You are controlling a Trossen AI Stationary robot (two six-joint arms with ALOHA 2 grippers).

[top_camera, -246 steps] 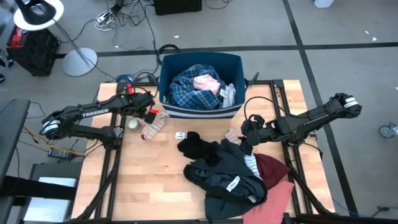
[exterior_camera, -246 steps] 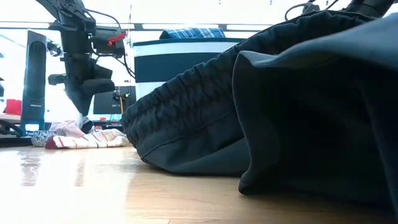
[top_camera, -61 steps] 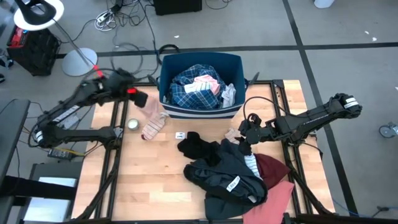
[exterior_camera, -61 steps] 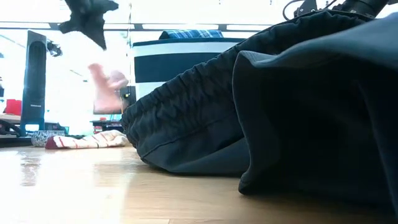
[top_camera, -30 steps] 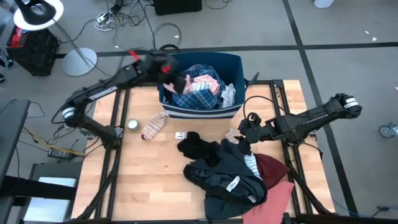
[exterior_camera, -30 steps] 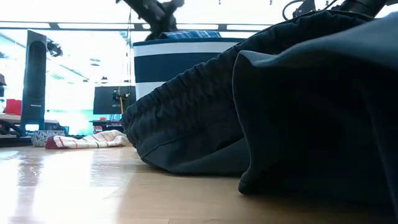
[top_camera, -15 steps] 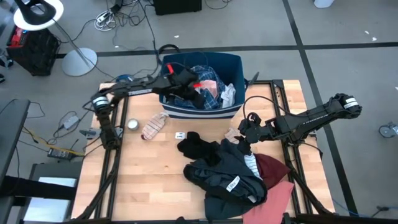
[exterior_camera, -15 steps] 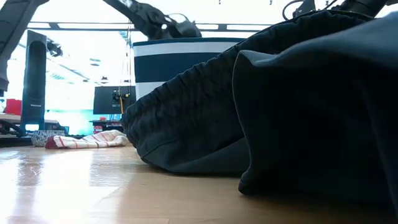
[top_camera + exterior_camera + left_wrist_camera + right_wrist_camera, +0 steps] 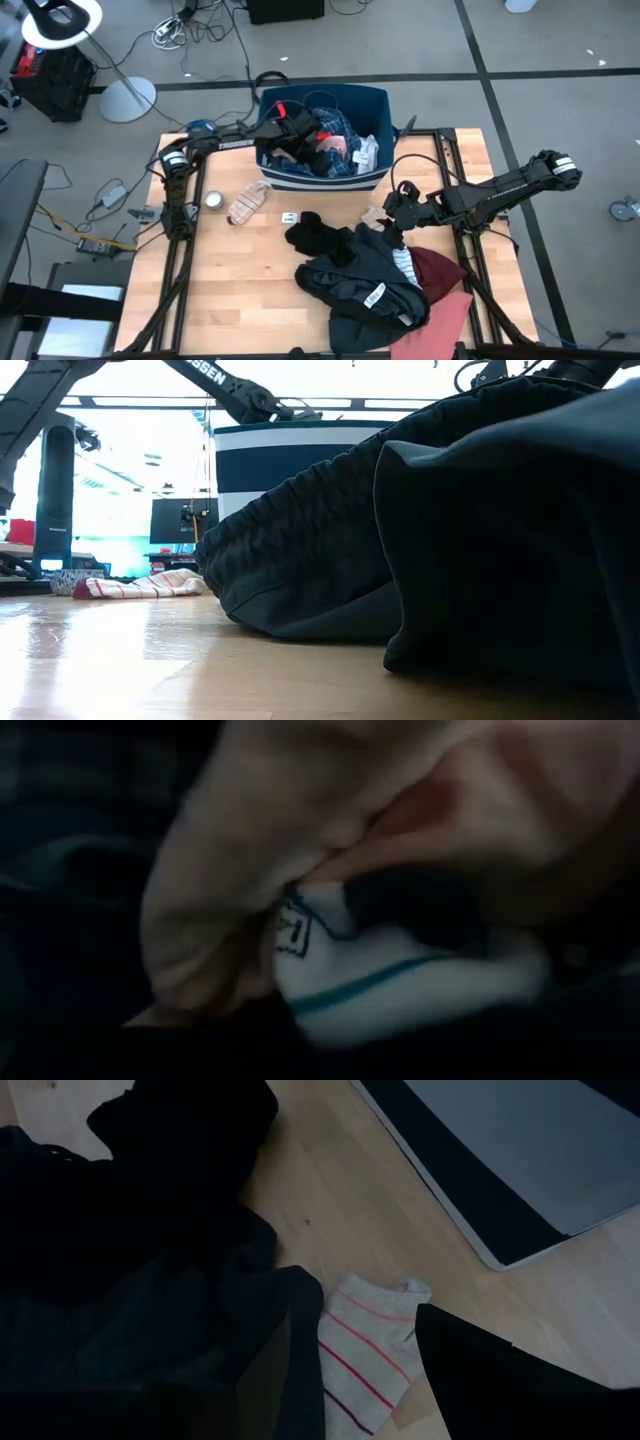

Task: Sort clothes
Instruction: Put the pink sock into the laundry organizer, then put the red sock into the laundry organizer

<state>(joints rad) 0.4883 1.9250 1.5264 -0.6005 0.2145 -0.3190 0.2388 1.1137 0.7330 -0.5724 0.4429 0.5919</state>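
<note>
left hand over navy plastic bin, fingers spread or not: cannot tell. right hand spread above striped white sock; next, staying still above it.

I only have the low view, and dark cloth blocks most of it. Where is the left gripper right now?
Observer: The left gripper is down inside the navy bin, over the clothes there.
Operator: What is in front of it?
Observer: Its wrist view shows a pink garment against a white sock with a teal stripe.
Operator: And the right gripper?
Observer: The right gripper hangs open at the edge of the dark grey pile, over a striped sock on the table.
</note>
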